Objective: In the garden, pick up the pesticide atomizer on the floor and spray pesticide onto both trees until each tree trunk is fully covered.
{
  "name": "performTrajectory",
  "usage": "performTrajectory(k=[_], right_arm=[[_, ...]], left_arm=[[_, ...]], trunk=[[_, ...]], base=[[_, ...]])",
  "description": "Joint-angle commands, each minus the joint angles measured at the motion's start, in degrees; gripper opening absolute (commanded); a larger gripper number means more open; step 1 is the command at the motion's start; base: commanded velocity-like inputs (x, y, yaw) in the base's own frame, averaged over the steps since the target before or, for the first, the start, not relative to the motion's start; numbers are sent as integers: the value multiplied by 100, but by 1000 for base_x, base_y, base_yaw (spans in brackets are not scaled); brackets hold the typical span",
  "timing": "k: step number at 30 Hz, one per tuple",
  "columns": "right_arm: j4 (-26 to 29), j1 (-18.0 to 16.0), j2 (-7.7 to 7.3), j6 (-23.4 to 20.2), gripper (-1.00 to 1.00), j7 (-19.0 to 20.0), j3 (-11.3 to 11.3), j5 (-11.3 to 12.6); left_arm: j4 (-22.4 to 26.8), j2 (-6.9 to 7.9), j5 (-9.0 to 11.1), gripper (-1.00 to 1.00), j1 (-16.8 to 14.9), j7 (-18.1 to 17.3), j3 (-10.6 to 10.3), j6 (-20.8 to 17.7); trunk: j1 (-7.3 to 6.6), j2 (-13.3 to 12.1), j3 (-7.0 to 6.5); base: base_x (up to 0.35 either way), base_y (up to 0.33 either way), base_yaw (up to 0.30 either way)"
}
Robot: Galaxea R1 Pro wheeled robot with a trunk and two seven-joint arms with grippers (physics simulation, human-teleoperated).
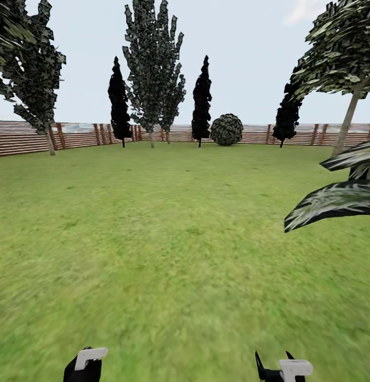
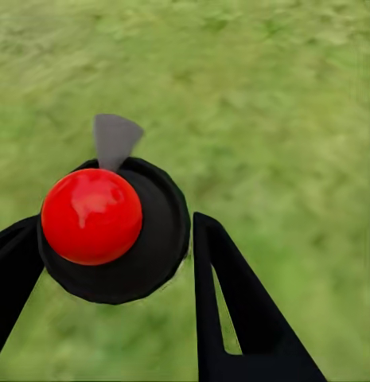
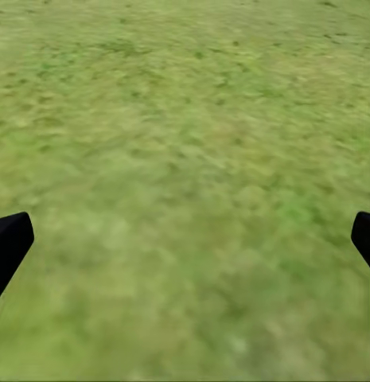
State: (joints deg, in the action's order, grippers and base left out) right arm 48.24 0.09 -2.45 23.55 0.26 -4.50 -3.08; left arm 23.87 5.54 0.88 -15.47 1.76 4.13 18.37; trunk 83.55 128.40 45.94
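Fingers (image 2: 240,310) around atomizer (image 2: 113,231)

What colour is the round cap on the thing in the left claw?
Glossy red cap on a black body, seen best in the left wrist view, between the left claw fingers.

Wide green grass lawn (image 1: 185,239) ahead, ringed at the far side by brown horizontal-slat wooden fence (image 1: 20,137). Before the fence, left to right: tall tree with grey-brown trunk (image 1: 49,142), narrow black-leaved tree (image 1: 119,101), tall dark-green ragged tree (image 1: 153,63), second narrow black tree (image 1: 202,98), round dark bush (image 1: 226,129) just beside it, third black tree (image 1: 287,114), leaning grey-brown trunk (image 1: 348,119). Large striped fronds (image 1: 333,199) nearer, at right. Left tool (image 1: 84,366) and right tool (image 1: 283,369) nearest, over grass. Red-topped black pesticide atomizer (image 2: 93,216) between the left tool's fingers (image 2: 240,318).
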Motion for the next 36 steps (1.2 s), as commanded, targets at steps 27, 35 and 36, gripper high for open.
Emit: performTrajectory(k=[27,35,36], right_arm=[[3,0,7,0,100,1,-7,0],[18,0,6,0,100,-4,-7,0],[18,0,5,0,100,-3,-7,0]], left_arm=[[-5,0,0,-100,0,0,0,0],[-21,0,0,-100,0,0,0,0],[-21,0,0,-100,0,0,0,0]], trunk=[[0,0,163],[0,0,237],[0,0,246]], base=[[339,0,1],[339,0,0],[339,0,0]])
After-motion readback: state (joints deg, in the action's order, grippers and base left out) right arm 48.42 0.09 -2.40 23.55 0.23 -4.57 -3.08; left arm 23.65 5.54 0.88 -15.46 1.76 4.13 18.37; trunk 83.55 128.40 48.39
